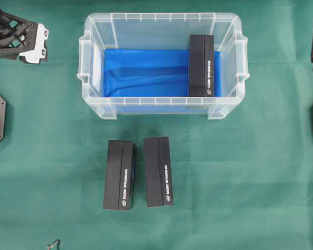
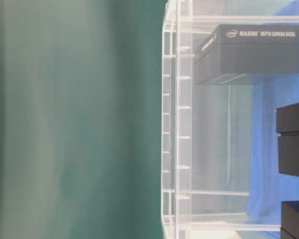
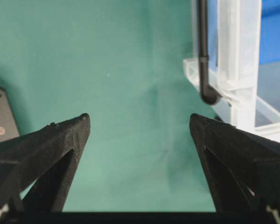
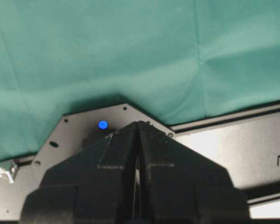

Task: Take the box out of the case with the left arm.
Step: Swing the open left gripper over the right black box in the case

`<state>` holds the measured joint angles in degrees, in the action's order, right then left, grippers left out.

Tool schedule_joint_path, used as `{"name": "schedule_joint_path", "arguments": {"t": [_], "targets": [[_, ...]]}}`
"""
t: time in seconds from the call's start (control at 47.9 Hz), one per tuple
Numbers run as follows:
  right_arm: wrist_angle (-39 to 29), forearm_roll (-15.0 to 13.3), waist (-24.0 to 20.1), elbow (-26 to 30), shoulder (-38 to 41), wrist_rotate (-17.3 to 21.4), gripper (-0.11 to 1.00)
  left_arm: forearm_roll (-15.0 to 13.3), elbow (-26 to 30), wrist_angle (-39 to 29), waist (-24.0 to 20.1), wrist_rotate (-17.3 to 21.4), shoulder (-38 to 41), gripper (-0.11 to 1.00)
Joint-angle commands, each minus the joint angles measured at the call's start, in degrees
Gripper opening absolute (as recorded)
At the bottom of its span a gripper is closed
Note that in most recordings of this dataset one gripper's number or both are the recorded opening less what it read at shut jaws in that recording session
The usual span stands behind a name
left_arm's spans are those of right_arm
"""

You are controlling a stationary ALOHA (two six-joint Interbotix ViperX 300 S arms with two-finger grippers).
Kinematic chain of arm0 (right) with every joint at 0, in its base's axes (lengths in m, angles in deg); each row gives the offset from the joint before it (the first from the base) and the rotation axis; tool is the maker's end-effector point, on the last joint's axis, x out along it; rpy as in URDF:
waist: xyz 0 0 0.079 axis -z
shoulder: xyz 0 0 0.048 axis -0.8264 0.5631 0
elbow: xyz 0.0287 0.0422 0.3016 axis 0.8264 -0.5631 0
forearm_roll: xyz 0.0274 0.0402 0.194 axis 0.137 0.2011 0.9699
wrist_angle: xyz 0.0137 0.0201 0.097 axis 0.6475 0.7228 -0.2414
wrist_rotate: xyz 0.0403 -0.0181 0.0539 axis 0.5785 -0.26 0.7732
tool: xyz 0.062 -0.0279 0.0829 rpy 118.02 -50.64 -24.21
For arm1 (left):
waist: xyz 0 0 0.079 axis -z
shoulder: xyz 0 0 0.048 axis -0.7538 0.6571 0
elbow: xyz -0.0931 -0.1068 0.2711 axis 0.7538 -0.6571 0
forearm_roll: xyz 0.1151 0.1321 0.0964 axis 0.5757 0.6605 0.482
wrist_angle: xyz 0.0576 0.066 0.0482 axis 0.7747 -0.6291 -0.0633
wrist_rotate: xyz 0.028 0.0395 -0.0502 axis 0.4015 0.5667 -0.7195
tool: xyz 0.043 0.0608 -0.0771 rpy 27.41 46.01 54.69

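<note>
My left pincer (image 1: 35, 46) gapes wide and empty outside the case (image 1: 94, 99), the box (image 1: 201, 65) lying lengthwise against its far end.

Green cloth covers the surface (image 1: 52, 135); the clear case (image 1: 96, 26) holds blue cloth (image 1: 146, 73) and a black, white-lettered box (image 1: 201, 65).

The box (image 2: 254, 52) in the case reads "RealSense Depth Camera D435i"
</note>
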<state>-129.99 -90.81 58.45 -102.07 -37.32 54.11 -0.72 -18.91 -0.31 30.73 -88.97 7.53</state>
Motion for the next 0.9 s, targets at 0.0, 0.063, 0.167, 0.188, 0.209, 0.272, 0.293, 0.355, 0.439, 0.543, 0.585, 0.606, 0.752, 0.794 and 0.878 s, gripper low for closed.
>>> {"name": "schedule_joint_path", "arguments": {"t": [0.0, 0.063, 0.167, 0.188, 0.209, 0.272, 0.293, 0.355, 0.439, 0.543, 0.585, 0.606, 0.752, 0.794, 0.878], "targets": [[0.8, -0.1, 0.1, 0.5, 0.1, -0.1, 0.00, -0.2, 1.8, 0.4, 0.2, 0.0, 0.5, 0.90], [1.1, -0.2, 0.1, 0.4, 0.1, -0.1, 0.00, -0.1, 2.5, 0.4, 0.2, 0.0, 1.2, 0.90], [1.8, -0.2, 0.1, 0.5, 0.2, -0.1, 0.00, -0.1, 3.3, 0.4, 0.2, -0.1, 2.3, 0.90], [1.9, -0.2, 0.1, 0.5, 0.2, -0.1, 0.00, -0.1, 3.5, 0.4, 0.2, -0.1, 2.5, 0.90], [2.0, -0.1, 0.1, 0.5, 0.2, -0.1, 0.00, -0.1, 3.7, 0.4, 0.2, -0.1, 2.8, 0.90], [2.1, -0.2, 0.1, 0.5, 0.2, -0.1, 0.00, -0.1, 4.2, 0.5, 0.3, -0.2, 3.4, 0.90], [2.1, -0.2, 0.1, 0.5, 0.2, -0.1, 0.00, -0.1, 4.5, 0.4, 0.3, -0.2, 3.7, 0.90], [2.1, -0.2, 0.1, 0.5, 0.3, -0.1, 0.00, -0.2, 5.4, 0.4, 0.7, -0.2, 4.7, 0.90], [2.1, -0.2, 0.1, 0.4, 0.2, -0.1, 0.00, -0.2, 6.6, 0.4, 1.1, -0.4, 6.1, 0.90], [2.2, -0.2, 0.1, 0.5, 0.7, -0.1, 0.00, -0.2, 8.4, 0.4, 1.1, -0.4, 8.1, 0.90], [2.4, -0.2, 0.1, 0.4, 1.0, -0.1, 0.00, -0.2, 9.3, 0.4, 1.1, -0.3, 9.0, 0.90], [2.5, -0.2, 0.1, 0.5, 1.1, -0.1, 0.00, -0.2, 9.8, 0.5, 1.1, -0.3, 9.3, 0.90], [4.6, -0.1, 0.1, 0.6, 2.8, 0.2, 0.00, -0.2, 13.4, 0.5, 1.7, -1.0, 12.7, 0.90], [5.5, -0.1, 0.1, 0.8, 3.3, 0.2, 0.00, -0.2, 14.6, 0.4, 2.0, -1.5, 13.7, 0.90], [6.6, -0.1, 0.1, 0.9, 3.9, 0.2, 0.00, -0.2, 17.1, 0.5, 2.8, -2.6, 16.1, 0.90]]}}
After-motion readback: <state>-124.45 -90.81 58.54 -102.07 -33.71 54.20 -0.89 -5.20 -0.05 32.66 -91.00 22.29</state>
